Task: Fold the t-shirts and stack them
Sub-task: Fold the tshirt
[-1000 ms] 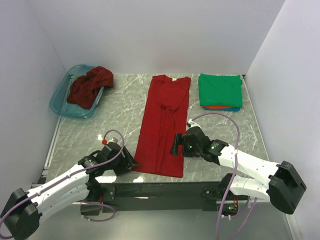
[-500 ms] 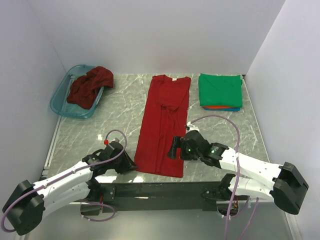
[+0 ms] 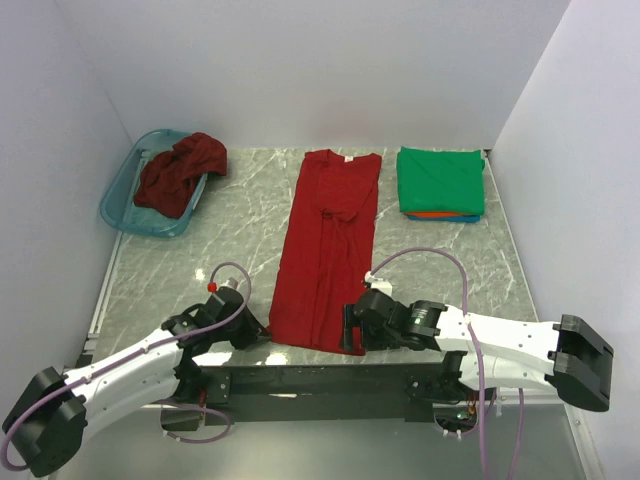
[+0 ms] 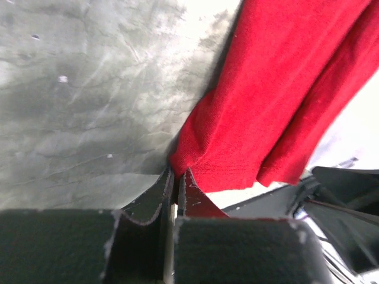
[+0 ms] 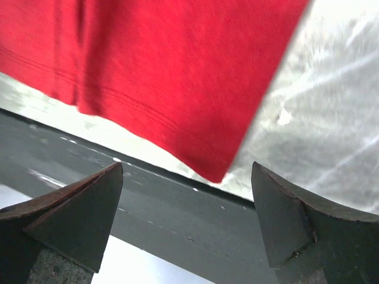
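Step seen from above: gripping the two near hem corners of the red t-shirt (image 3: 330, 245). It lies flat and lengthwise mid-desk (image 3: 200, 260), collar far, hem at the near edge. I judge this the lead-in to a hem-to-collar fold.
Claws from above: left claw (image 3: 262, 328) is at the hem's left corner and right claw (image 3: 348, 330) at its right corner.
Other shirts from above: green t-shirt (image 3: 440, 180) lies folded at far right, topping the stack. Maroon t-shirt (image 3: 180, 170) sits crumpled in the teal basket (image 3: 118, 205) at far left.
Hard to see from above: both claws' tips are masked by their own wrists. The shirts under the green one show only as thin orange-red and blue slivers.
Left wrist, claw: fingers (image 4: 192, 198) are pressed together. The shirt's corner tip runs into the slit between them, so it looks pinched.
Left wrist, unclear: how much cloth lies inside the grip.
Right wrist, claw: fingers (image 5: 296, 219) stand wide, holding nothing. The hem's right corner lies between them, over the desk's near edge.
Right wrist, unclear: whether the fingertips touch the desk; the far desk is blurred.
Next move: the right claw likely needs to close on its corner. Both then lift evenly and carry the hem toward the collar.
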`<state>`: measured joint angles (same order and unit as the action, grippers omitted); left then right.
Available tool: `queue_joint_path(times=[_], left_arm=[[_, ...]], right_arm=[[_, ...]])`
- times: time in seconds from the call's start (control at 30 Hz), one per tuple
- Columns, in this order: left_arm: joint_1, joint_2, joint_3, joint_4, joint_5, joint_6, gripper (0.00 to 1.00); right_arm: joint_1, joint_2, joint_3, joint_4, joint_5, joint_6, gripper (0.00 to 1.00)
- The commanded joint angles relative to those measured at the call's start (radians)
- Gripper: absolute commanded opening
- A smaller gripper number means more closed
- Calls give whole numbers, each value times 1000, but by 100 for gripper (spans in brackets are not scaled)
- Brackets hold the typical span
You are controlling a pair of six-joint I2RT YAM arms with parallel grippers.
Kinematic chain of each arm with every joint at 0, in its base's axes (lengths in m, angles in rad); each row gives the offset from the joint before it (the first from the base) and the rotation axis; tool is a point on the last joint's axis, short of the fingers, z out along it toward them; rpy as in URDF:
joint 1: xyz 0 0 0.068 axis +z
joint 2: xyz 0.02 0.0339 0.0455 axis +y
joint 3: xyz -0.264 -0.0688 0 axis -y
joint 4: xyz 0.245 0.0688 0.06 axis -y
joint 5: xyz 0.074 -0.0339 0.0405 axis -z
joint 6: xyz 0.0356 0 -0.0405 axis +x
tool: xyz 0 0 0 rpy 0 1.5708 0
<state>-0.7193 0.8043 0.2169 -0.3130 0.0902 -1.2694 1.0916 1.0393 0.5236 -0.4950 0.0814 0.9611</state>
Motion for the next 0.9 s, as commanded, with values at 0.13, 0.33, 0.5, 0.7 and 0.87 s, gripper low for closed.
queue_joint_path(times=[0.13,0.33,0.5,0.7,0.87], left_arm=[[1,-96,-88,42,37,-41,0],[1,-129,-80,-9,13,-38,0],[1,-100,-82,15,17,-24,0],[1,-83,-83,45,25,-19,0],[1,-114,-82,9,13,-27,0]], right_arm=[[68,65,36,-21,93,105,84],[68,84,29,18,96,114,69],[70,99,1,13,106,140,64],[68,110,-20,47,103,153,52],[71,136,-28,30,106,172,43]])
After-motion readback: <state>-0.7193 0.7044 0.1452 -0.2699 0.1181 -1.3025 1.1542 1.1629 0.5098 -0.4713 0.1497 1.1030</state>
